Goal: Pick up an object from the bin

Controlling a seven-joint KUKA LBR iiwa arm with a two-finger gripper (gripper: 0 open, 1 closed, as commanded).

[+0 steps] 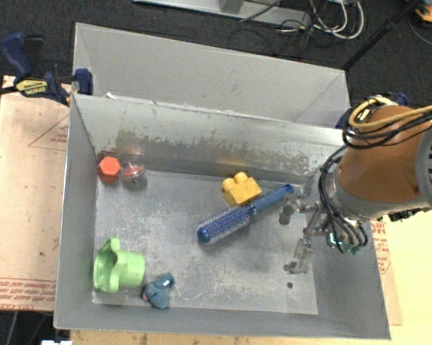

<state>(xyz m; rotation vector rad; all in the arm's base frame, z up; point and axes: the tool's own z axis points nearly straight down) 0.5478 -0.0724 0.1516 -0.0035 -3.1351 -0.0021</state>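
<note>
Hanging by the bin's [185, 286] right edge, the hand [296, 263] is hovering over bare floor near the brush [229, 223]; whether open, I cannot tell.

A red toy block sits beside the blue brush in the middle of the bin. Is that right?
Not quite. The knobbly plastic toy block is yellow, not red, as the camera view shows. The rest is right: it sits beside the blue bristly hairbrush in the middle of the grey metal bin.
</note>
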